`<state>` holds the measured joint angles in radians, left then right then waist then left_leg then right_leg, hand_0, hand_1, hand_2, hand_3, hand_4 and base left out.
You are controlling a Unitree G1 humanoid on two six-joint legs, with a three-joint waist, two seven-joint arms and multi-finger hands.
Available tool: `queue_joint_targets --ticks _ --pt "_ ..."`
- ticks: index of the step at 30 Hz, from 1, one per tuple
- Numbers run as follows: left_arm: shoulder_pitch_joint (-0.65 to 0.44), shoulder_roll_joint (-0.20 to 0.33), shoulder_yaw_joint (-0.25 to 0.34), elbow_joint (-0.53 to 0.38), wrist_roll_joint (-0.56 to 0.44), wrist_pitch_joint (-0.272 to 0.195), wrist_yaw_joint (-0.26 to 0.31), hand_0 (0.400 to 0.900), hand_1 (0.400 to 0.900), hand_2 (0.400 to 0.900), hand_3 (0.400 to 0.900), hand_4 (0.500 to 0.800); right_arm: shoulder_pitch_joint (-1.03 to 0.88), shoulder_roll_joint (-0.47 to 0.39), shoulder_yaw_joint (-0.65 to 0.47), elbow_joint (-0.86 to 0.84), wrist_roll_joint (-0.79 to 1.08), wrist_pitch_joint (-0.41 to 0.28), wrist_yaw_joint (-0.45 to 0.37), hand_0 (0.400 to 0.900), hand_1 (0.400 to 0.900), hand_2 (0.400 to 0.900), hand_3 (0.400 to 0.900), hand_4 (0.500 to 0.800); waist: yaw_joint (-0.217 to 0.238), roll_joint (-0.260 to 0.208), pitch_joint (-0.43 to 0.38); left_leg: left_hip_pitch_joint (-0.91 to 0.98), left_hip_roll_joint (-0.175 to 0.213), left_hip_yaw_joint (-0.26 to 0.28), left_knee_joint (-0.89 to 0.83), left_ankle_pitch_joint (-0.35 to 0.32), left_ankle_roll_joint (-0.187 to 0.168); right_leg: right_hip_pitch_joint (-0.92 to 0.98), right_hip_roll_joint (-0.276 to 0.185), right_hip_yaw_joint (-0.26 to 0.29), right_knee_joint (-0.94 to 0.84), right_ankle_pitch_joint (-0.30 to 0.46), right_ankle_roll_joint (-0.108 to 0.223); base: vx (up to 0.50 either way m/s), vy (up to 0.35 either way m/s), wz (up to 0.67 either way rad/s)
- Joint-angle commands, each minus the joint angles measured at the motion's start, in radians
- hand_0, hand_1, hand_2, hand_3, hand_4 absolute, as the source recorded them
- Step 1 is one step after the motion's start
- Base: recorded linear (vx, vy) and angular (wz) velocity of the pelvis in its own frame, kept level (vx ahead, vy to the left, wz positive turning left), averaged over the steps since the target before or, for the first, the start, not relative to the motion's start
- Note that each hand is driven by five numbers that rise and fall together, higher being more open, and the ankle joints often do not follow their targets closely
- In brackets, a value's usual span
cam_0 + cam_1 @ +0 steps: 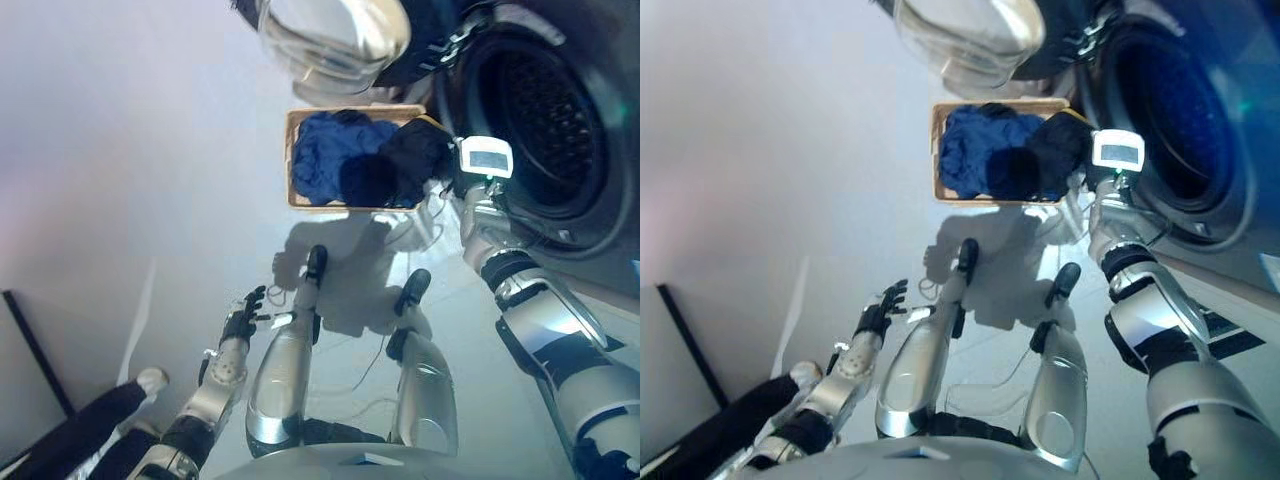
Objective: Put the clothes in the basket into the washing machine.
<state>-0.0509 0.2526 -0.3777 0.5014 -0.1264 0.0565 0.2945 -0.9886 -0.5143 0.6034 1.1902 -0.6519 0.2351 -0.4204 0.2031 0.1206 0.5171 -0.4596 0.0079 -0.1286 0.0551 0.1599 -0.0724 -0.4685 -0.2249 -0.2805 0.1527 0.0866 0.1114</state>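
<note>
The basket (pixel 292 160) sits on the floor (pixel 140 150) at about twelve o'clock from the robot, just beside the open washing machine (pixel 560 130), whose drum mouth lies at two o'clock. The machine's door (pixel 335 40) hangs open above the basket's far rim. In the basket lie a blue garment (pixel 320 155) on the left and a dark garment (pixel 405 160) on the right, the two touching. The right hand (pixel 448 178) reaches down at the basket's right end against the dark garment; its fingers are hidden by the wrist and cloth, so I cannot tell whether it has a hold. The left hand (pixel 243 312) hangs idle at seven o'clock, fingers spread and relaxed, holding nothing. Judged step: taking up the dark garment. To do it well, the fingers ought to close on a thick fold rather than a loose edge, lift clear of the rim before swinging right, and carry the cloth well inside the drum so nothing trails over the door seal. Risk noted: the blue garment may drag along.
</note>
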Motion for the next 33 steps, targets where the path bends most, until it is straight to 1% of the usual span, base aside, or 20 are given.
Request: queue_joint_targets --ticks 1,3,5,6,10,15,16,22,23,29,30,32,33 --pt "0.037 0.068 -0.034 -0.06 -0.024 -0.032 0.039 0.9 0.9 0.9 0.9 0.8 -0.086 -0.117 0.06 -0.001 -0.062 0.034 -0.063 0.9 0.9 0.9 0.9 0.8 0.013 0.026 0.003 -0.087 -0.078 -0.01 0.09 -0.067 0.04 -0.095 -0.057 0.009 0.134 -0.027 0.032 -0.04 0.022 0.28" --pt "0.028 0.073 -0.047 -0.081 -0.03 -0.036 0.039 0.9 0.9 0.9 0.9 0.8 -0.123 -0.142 0.076 0.013 -0.061 0.038 -0.065 0.9 0.9 0.9 0.9 0.8 0.023 0.038 0.003 -0.136 -0.089 -0.018 0.109 -0.067 0.042 -0.146 -0.07 0.008 0.163 -0.032 0.034 -0.04 0.03 0.21" --pt "0.03 0.08 -0.053 -0.122 -0.037 -0.041 0.038 0.9 0.9 0.9 0.9 0.8 -0.152 -0.168 0.091 0.018 -0.065 0.043 -0.071 0.9 0.9 0.9 0.9 0.8 0.033 0.047 0.003 -0.19 -0.099 -0.022 0.131 -0.07 0.044 -0.199 -0.079 0.007 0.192 -0.039 0.034 0.01 0.024 0.09" --pt "0.031 0.079 -0.055 -0.13 -0.042 -0.042 0.039 0.9 0.9 0.9 0.9 0.8 -0.163 -0.185 0.088 0.017 -0.054 0.044 -0.081 0.9 0.9 0.9 0.9 0.8 0.039 0.049 0.003 -0.192 -0.103 -0.023 0.141 -0.1 0.041 -0.206 -0.082 0.018 0.209 -0.073 0.046 0.07 0.014 0.08" --pt "0.039 0.087 -0.075 -0.182 -0.046 -0.044 0.043 0.9 0.9 0.9 0.9 0.8 -0.215 -0.243 0.102 0.022 -0.034 0.047 -0.106 0.9 0.9 0.9 0.9 0.8 0.055 0.073 0.003 -0.281 -0.13 -0.037 0.189 -0.112 0.043 -0.296 -0.11 0.022 0.279 -0.09 0.051 0.01 0.027 0.17" --pt "0.036 0.101 -0.09 -0.224 -0.047 -0.055 0.054 0.9 0.9 0.9 0.9 0.8 -0.275 -0.316 0.138 0.029 -0.036 0.056 -0.13 0.9 0.9 0.9 0.9 0.8 0.067 0.098 0.003 -0.385 -0.159 -0.036 0.254 -0.128 0.051 -0.401 -0.147 0.039 0.366 -0.11 0.057 -0.02 0.062 0.16" --pt "0.036 0.1 -0.093 -0.219 -0.045 -0.056 0.054 0.9 0.9 0.9 0.9 0.8 -0.285 -0.33 0.137 0.034 -0.03 0.055 -0.133 0.9 0.9 0.9 0.9 0.8 0.071 0.104 0.003 -0.4 -0.164 -0.035 0.258 -0.129 0.053 -0.419 -0.155 0.039 0.383 -0.114 0.058 -0.01 0.048 0.14" --pt "0.036 0.101 -0.101 -0.272 -0.05 -0.065 0.057 0.9 0.9 0.9 0.9 0.8 -0.285 -0.369 0.152 0.061 -0.039 0.059 -0.116 0.9 0.9 0.9 0.9 0.8 0.084 0.13 0.003 -0.471 -0.185 -0.037 0.282 -0.127 0.059 -0.492 -0.18 0.051 0.426 -0.13 0.057 0.0 0.032 0.11" --pt "0.042 0.098 -0.109 -0.272 -0.051 -0.068 0.057 0.9 0.9 0.9 0.9 0.8 -0.281 -0.371 0.142 0.077 -0.032 0.063 -0.114 0.9 0.9 0.9 0.9 0.8 0.087 0.142 0.003 -0.487 -0.191 -0.04 0.284 -0.125 0.06 -0.513 -0.187 0.056 0.435 -0.13 0.058 0.0 0.015 0.1" --pt "0.041 0.088 -0.114 -0.285 -0.053 -0.076 0.059 0.9 0.9 0.9 0.9 0.8 -0.26 -0.377 0.137 0.11 -0.043 0.064 -0.088 0.9 0.9 0.9 0.9 0.8 0.087 0.163 0.003 -0.506 -0.2 -0.035 0.275 -0.117 0.062 -0.54 -0.195 0.069 0.441 -0.132 0.06 0.0 0.02 0.03" --pt "0.042 0.087 -0.113 -0.285 -0.052 -0.076 0.061 0.9 0.9 0.9 0.9 0.8 -0.256 -0.374 0.126 0.116 -0.036 0.063 -0.081 0.4 0.4 0.4 0.4 0.5 0.088 0.167 0.003 -0.509 -0.202 -0.032 0.275 -0.116 0.063 -0.543 -0.197 0.07 0.439 -0.132 0.06 0.0 0.0 0.0" --pt "0.042 0.083 -0.114 -0.285 -0.051 -0.078 0.063 0.9 0.9 0.9 0.9 0.8 -0.257 -0.378 0.116 0.112 -0.02 0.067 -0.096 0.4 0.4 0.4 0.4 0.5 0.085 0.172 0.003 -0.508 -0.202 -0.029 0.271 -0.113 0.063 -0.544 -0.196 0.075 0.434 -0.129 0.06 0.01 0.028 -0.05" --pt "0.036 0.08 -0.116 -0.286 -0.052 -0.08 0.066 0.9 0.9 0.9 0.9 0.8 -0.254 -0.374 0.094 0.104 0.006 0.07 -0.117 0.4 0.4 0.4 0.4 0.5 0.078 0.173 0.003 -0.501 -0.2 -0.027 0.263 -0.111 0.063 -0.542 -0.194 0.081 0.423 -0.125 0.06 0.02 0.025 -0.07"
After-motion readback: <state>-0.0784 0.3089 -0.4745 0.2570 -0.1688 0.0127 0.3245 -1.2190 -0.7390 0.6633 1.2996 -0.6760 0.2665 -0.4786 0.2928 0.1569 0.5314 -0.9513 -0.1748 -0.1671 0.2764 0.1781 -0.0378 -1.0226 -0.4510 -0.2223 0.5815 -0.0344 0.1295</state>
